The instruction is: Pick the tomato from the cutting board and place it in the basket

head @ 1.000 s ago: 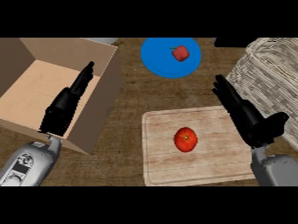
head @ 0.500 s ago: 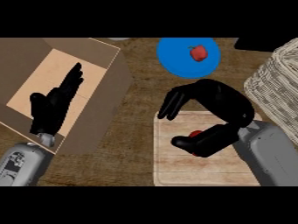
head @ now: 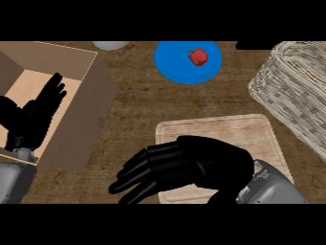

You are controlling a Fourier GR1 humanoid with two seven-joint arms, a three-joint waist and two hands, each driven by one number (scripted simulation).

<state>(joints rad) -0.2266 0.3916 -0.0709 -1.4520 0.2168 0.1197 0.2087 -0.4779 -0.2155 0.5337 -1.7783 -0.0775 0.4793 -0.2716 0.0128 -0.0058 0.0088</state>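
Wooden cutting board (head: 225,129) lies beside wicker basket (head: 308,95).

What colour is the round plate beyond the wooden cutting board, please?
The round plate is bright blue, carrying a small red fruit; the head view shows it best.

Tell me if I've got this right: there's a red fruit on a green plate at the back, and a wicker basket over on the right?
Nearly. The plate is blue, not green; the head view shows it plainly. The rest holds: the red fruit sits on that plate at the back, and the wicker basket stands at the right.
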